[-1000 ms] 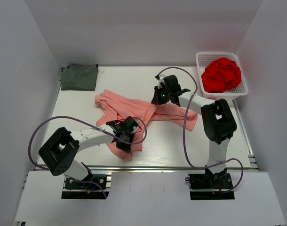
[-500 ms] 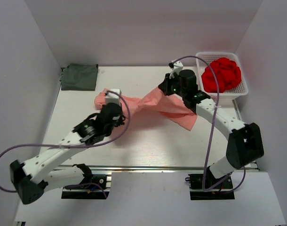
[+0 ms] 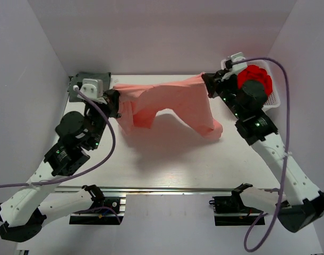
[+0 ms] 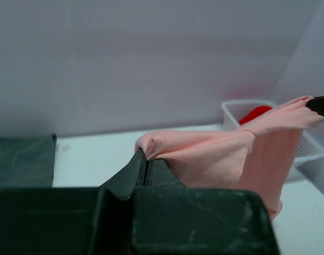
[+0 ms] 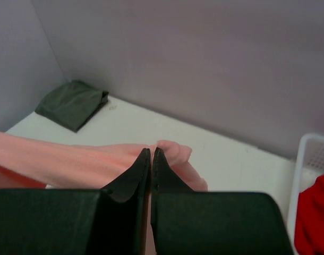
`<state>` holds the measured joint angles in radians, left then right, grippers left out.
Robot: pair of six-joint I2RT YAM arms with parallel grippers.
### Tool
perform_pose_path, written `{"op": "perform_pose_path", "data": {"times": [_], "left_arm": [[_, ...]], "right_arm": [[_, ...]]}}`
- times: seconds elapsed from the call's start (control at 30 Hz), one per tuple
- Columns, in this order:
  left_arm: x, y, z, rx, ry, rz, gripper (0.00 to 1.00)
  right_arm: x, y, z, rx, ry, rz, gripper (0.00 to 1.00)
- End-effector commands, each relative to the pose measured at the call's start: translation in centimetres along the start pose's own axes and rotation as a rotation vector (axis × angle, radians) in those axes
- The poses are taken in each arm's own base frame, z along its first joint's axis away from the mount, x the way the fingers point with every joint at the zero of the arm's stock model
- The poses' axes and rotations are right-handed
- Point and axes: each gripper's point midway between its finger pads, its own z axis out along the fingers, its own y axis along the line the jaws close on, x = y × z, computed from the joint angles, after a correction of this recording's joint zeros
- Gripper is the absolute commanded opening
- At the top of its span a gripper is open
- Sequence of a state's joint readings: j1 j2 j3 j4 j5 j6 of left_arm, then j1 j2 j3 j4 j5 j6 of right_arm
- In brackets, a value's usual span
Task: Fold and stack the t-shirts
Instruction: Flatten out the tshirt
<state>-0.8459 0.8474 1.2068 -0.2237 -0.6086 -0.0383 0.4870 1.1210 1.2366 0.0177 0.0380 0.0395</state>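
Both pincers are clamped tight on the salmon-pink t-shirt (image 3: 167,98). The left gripper (image 3: 115,103) pinches one end and the right gripper (image 3: 209,85) the other, holding it stretched in the air over the far half of the table (image 3: 167,159). Whether its drooping folds touch the surface is unclear. The left arm hides most of the folded dark grey-green t-shirt (image 5: 73,103) in the far left corner. A white basket (image 4: 233,109) at far right holds bunched red cloth (image 3: 259,74) and is partly blocked by the right arm.
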Motion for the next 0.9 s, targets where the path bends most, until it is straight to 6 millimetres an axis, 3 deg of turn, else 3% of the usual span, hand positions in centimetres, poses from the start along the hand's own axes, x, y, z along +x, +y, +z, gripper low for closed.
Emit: {"op": "perform_pose_path", "data": {"times": [0.0, 0.03, 0.1, 0.2, 0.23, 0.27, 0.4, 0.5, 0.57, 0.67, 0.7, 0.77, 0.8, 0.83, 0.87], "left_arm": [[-8.0, -0.3, -1.8, 0.102, -0.195, 0.013, 0.0], [-9.8, -1.0, -2.5, 0.158, -0.232, 0.019, 0.0], [-11.1, -1.1, -3.1, 0.189, -0.252, 0.039, 0.0], [-14.5, -1.8, -5.0, 0.279, -0.318, 0.051, 0.0], [-14.9, -2.1, -5.4, 0.308, -0.321, 0.066, 0.0], [-16.3, -2.6, -6.5, 0.363, -0.354, 0.063, 0.0], [-19.3, -3.2, -8.8, 0.452, -0.424, 0.068, 0.0], [-20.7, -2.7, -9.3, 0.443, -0.437, 0.066, 0.0], [-21.4, -2.4, -9.2, 0.42, -0.448, 0.069, 0.0], [-20.9, -2.3, -7.3, 0.359, -0.423, 0.088, 0.0], [-19.4, -2.7, -5.6, 0.336, -0.38, 0.1, 0.0], [-18.5, -1.3, -3.3, 0.194, -0.365, 0.102, 0.0], [-16.2, 0.3, -1.3, 0.051, -0.308, 0.112, 0.0], [-14.3, 0.4, 0.8, -0.023, -0.269, 0.147, 0.0], [-14.0, 1.1, 2.1, -0.106, -0.283, 0.191, 0.0]], "right_arm": [[-8.4, 0.1, -4.0, -0.006, -0.199, -0.089, 0.0], [-10.3, 0.4, -5.1, -0.015, -0.239, -0.105, 0.0], [-12.8, 0.7, -6.8, -0.023, -0.296, -0.115, 0.0], [-15.7, 1.5, -9.7, -0.057, -0.355, -0.143, 0.0], [-15.9, 1.5, -10.0, -0.059, -0.348, -0.151, 0.0], [-17.9, 1.8, -11.6, -0.064, -0.397, -0.159, 0.0], [-20.2, 3.0, -14.3, -0.126, -0.431, -0.184, 0.0], [-21.1, 3.8, -16.4, -0.163, -0.453, -0.196, 0.0], [-21.0, 3.9, -16.7, -0.168, -0.455, -0.199, 0.0], [-20.6, 3.6, -16.5, -0.15, -0.473, -0.197, 0.0], [-19.0, 3.2, -15.1, -0.136, -0.433, -0.194, 0.0], [-17.7, 2.4, -13.5, -0.097, -0.403, -0.182, 0.0], [-15.4, 1.8, -11.2, -0.077, -0.356, -0.172, 0.0], [-14.2, 1.5, -9.8, -0.065, -0.327, -0.164, 0.0], [-12.5, 1.3, -8.3, -0.062, -0.301, -0.148, 0.0]]}}
